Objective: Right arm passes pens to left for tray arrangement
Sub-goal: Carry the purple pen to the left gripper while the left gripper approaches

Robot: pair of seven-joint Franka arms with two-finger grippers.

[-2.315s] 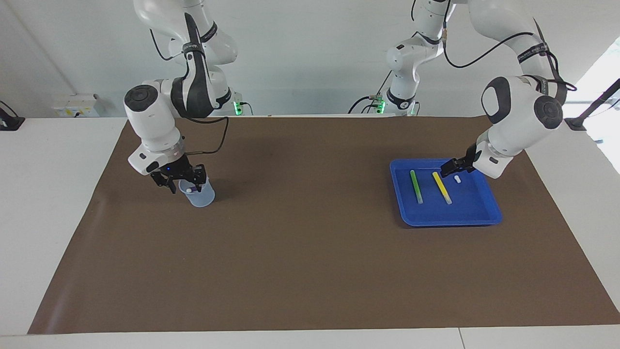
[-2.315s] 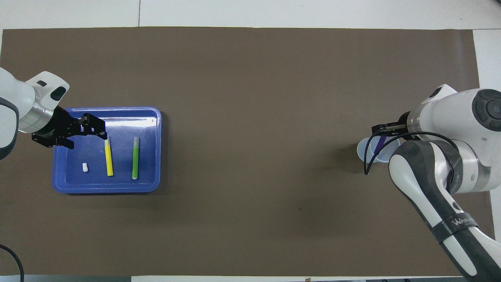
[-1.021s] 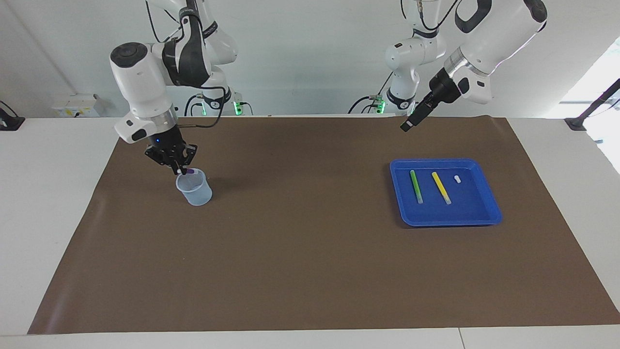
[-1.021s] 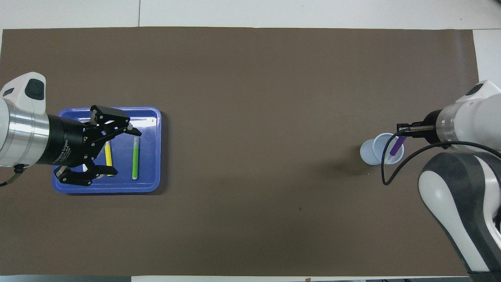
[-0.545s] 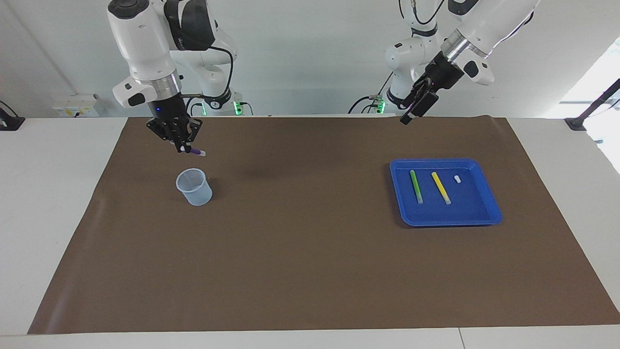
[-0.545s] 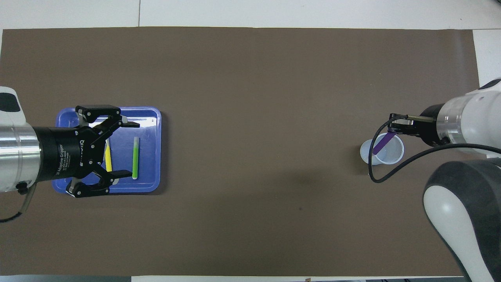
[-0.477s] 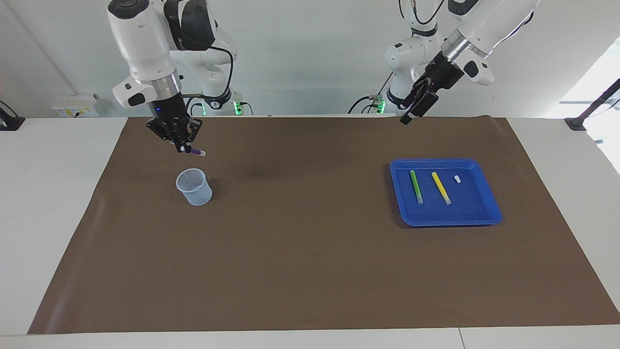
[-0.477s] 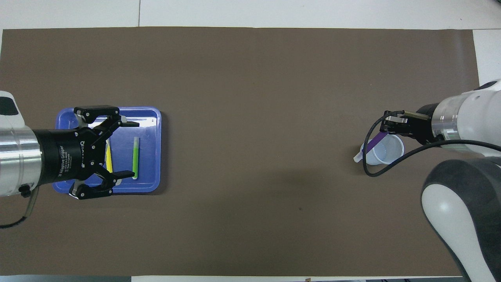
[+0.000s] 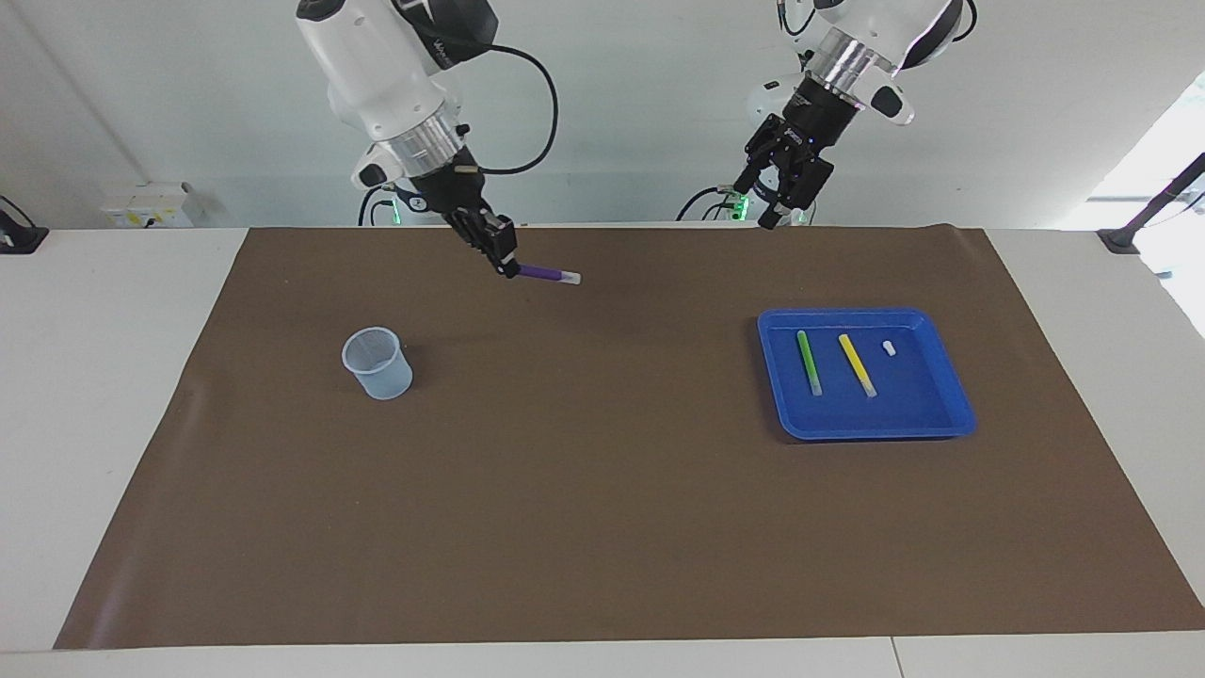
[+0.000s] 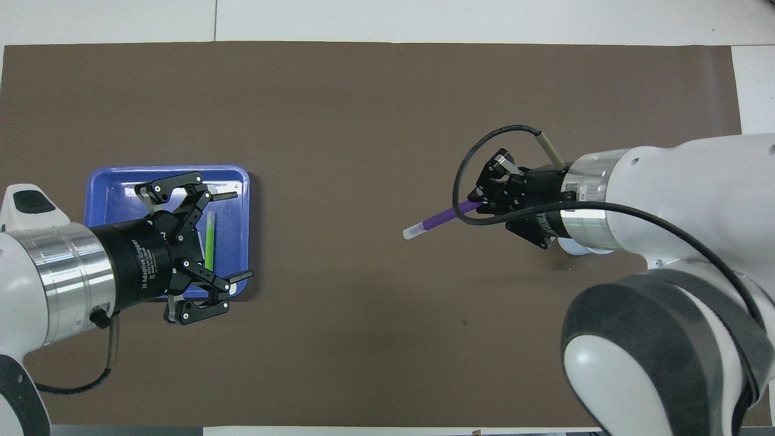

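My right gripper [image 9: 506,258] is shut on the purple pen [image 9: 549,274], held level in the air over the mat between the cup and the tray, its whitish end toward the left arm's end. The gripper [image 10: 479,203] and pen [image 10: 437,218] also show in the overhead view. The blue tray [image 9: 908,397] holds the green pen [image 9: 809,363] and the yellow pen [image 9: 858,365] side by side. My left gripper [image 9: 775,207] is open and empty, raised high. In the overhead view it [image 10: 233,236] covers part of the tray [image 10: 112,184]; the green pen [image 10: 209,239] shows, the yellow pen is hidden.
A small translucent pale-blue cup [image 9: 377,363] stands on the brown mat [image 9: 602,490] toward the right arm's end. A tiny white pellet [image 9: 889,347] lies in the tray beside the yellow pen.
My right gripper lifted the purple pen out of the cup and carried it toward the table's middle. My left gripper rose from the tray and turned toward the middle, fingers open.
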